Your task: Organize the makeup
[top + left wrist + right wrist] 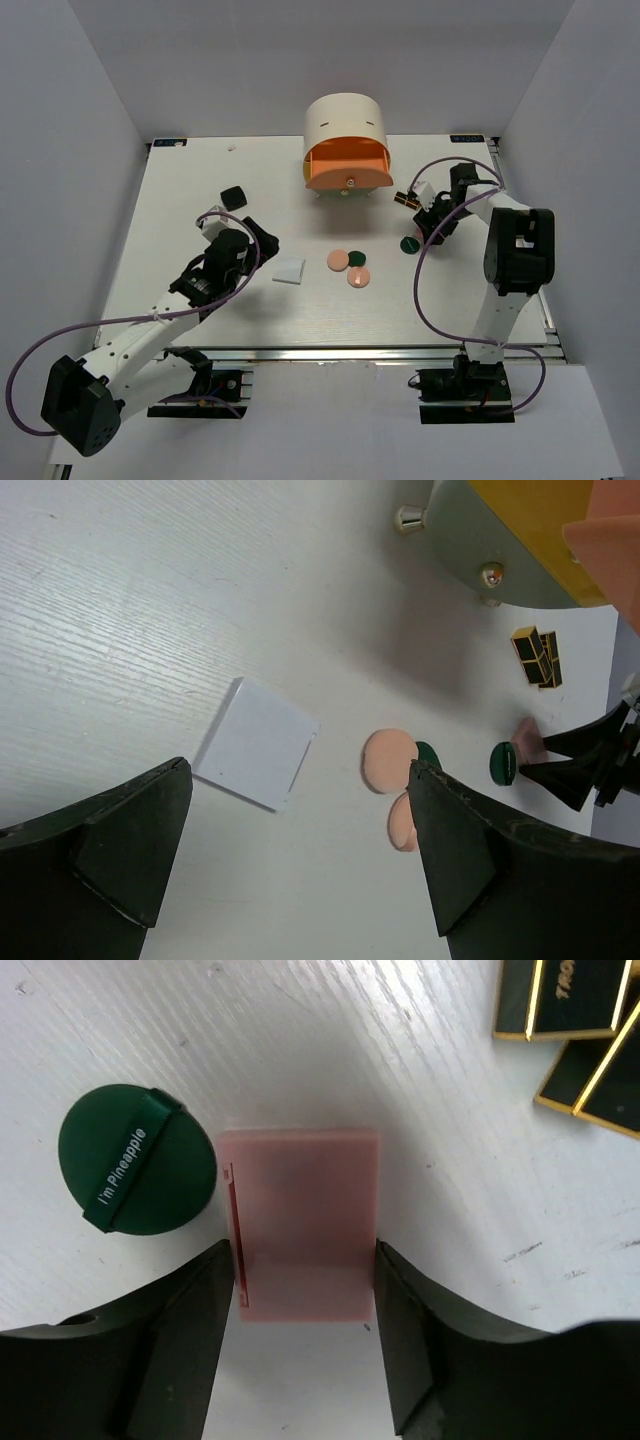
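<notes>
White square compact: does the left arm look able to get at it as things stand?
Probably yes. The white square compact lies flat on the bare table just ahead of the left claw, whose jaws stand open. Nothing sits between them; the pink discs lie off to one side.

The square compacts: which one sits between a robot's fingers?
The pink compact, flanked by the right fingers; the white compact and the black compact lie elsewhere.
</notes>
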